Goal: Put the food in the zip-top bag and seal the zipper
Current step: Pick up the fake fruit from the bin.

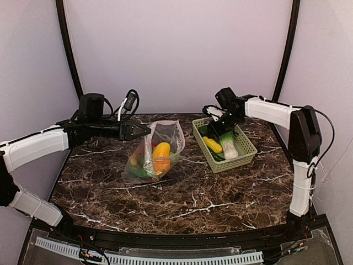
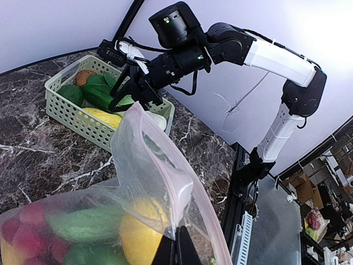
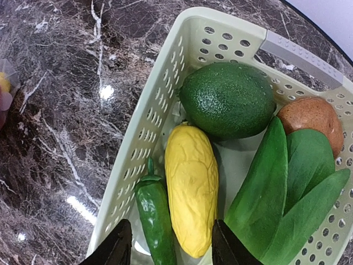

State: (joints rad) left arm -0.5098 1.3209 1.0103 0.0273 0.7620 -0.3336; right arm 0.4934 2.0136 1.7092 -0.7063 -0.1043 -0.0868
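The clear zip-top bag (image 1: 156,152) lies mid-table with yellow, orange, green and red toy food inside. My left gripper (image 1: 142,131) is shut on the bag's mouth edge by the pinkish zipper strip (image 2: 190,187) and holds it up. My right gripper (image 1: 215,128) is open above the pale green basket (image 1: 245,146). In the right wrist view its fingers (image 3: 117,249) straddle a green pepper (image 3: 154,218) and a yellow corn-like piece (image 3: 191,187). A green avocado (image 3: 229,99), a brown piece (image 3: 311,116) and bok choy leaves (image 3: 287,204) lie beside them.
The basket sits right of the bag on the dark marble table (image 1: 187,193). A black frame and a white wall close the back. A cable hangs behind my right arm.
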